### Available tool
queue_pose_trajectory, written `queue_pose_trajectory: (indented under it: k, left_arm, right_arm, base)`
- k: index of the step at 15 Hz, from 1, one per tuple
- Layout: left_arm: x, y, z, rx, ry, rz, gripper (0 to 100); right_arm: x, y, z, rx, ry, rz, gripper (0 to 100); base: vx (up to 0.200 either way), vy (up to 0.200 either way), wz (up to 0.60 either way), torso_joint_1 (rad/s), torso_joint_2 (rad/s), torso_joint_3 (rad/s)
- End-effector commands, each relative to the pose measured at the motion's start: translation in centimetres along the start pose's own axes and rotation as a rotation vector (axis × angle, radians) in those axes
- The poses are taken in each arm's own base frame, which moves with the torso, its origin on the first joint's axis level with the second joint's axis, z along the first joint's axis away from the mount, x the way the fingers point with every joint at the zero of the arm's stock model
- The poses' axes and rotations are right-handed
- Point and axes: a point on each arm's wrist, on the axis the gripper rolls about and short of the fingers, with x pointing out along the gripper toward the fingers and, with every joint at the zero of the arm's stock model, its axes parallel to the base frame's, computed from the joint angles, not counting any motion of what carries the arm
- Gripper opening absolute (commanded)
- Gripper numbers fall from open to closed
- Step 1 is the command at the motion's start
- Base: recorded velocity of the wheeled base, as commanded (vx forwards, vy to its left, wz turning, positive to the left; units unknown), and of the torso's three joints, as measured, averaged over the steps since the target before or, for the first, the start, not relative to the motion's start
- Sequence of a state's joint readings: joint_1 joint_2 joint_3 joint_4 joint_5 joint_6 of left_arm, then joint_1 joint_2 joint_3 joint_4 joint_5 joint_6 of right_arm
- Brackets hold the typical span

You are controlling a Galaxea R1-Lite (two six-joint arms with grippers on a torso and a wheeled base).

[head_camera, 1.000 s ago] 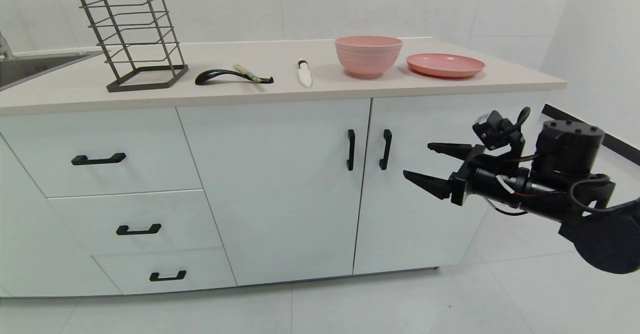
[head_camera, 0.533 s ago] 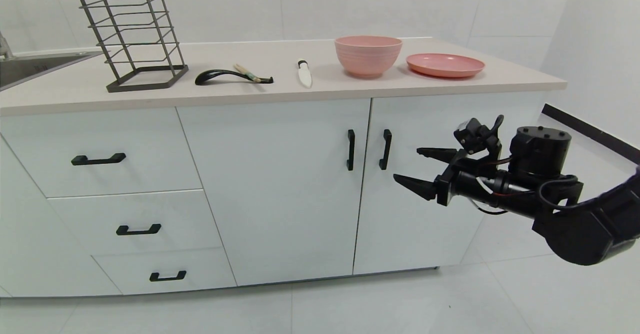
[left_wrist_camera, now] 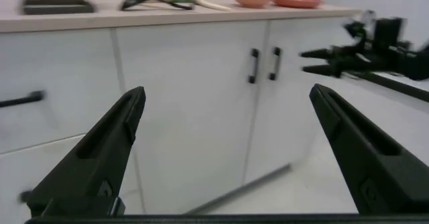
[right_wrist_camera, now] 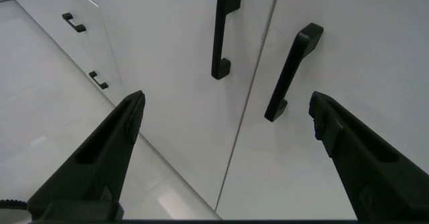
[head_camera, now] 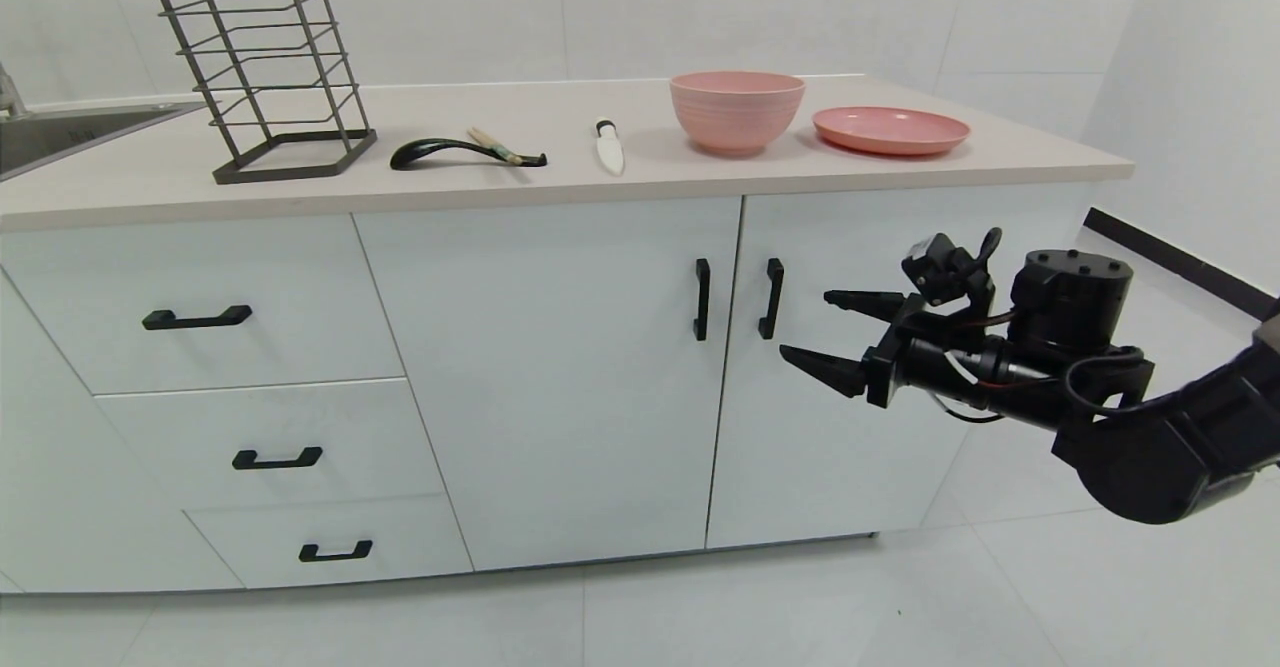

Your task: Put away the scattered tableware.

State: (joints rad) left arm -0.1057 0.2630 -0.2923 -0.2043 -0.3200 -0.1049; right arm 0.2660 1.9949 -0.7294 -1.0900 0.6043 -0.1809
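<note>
- My right gripper (head_camera: 808, 324) hangs with its fingers spread wide and empty in front of the white cabinet's right door, near that door's black bar handle (head_camera: 770, 297) but not touching it.
- My left gripper (left_wrist_camera: 226, 93) is also spread wide and holds nothing. It faces the cabinet front.
- On the beige countertop (head_camera: 150, 192), from left to right, stand a black wire rack (head_camera: 265, 57), a black curved ladle (head_camera: 455, 154) with light wooden chopsticks (head_camera: 493, 145) right by its handle, a white-bladed knife (head_camera: 608, 150), a ribbed pink bowl (head_camera: 737, 110) and a flat pink plate (head_camera: 890, 130).
- A steel sink (head_camera: 60, 132) sits at the far left, with a white tiled wall behind.
- Since a second ago my right arm has moved left toward the door handles, and the tableware hasn't shifted.
</note>
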Motion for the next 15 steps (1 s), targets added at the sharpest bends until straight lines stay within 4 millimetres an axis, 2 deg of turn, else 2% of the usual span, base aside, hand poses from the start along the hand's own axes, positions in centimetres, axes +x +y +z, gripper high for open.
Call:
queue_pose_trajectory:
  k: [1,3,5,6,8,9,13,15]
  left_arm:
    - [3.6,0.8,0.6,-0.025,0.118,-0.161,100]
    - [5.9,1.1,0.7,-0.025,0.148,-0.270,100]
    - [8.1,1.5,0.6,-0.028,0.183,-0.315,100]
    - [10.2,1.9,0.5,0.010,0.204,-0.341,100]
    - [12.4,2.3,0.2,0.083,0.222,-0.384,100]
    - [13.8,2.2,-0.2,0.126,0.238,-0.447,100]
    - [16.3,0.6,-1.1,0.128,0.281,-0.595,100]
    - [18.5,0.5,-1.8,0.121,0.330,-0.582,100]
  right_arm:
    - [0.3,-0.3,-0.1,-0.001,-0.002,0.001,100]
    - [0.7,-0.4,-0.8,0.009,0.010,0.016,100]
    - [1.3,-0.8,-0.6,0.000,-0.003,0.015,100]
    - [1.7,-1.3,-0.4,-0.010,-0.017,0.009,100]
    - [2.0,-1.4,-0.5,-0.010,-0.017,0.012,100]
    - [2.2,-1.4,-0.9,-0.005,-0.010,0.015,100]
    - [2.5,-1.8,-1.3,-0.004,-0.007,0.009,100]
    - [3.2,-2.1,-1.6,-0.009,-0.016,0.012,100]
  base:
    - [0.000,0.000,0.00,0.000,0.00,0.000]
    - [0.000,0.000,0.00,0.000,0.00,0.000]
    - [0.000,0.000,0.00,0.000,0.00,0.000]
    - [0.000,0.000,0.00,0.000,0.00,0.000]
    - [0.000,0.000,0.00,0.000,0.00,0.000]
    - [0.000,0.000,0.00,0.000,0.00,0.000]
    - [0.000,0.000,0.00,0.000,0.00,0.000]
    - [0.000,0.000,0.00,0.000,0.00,0.000]
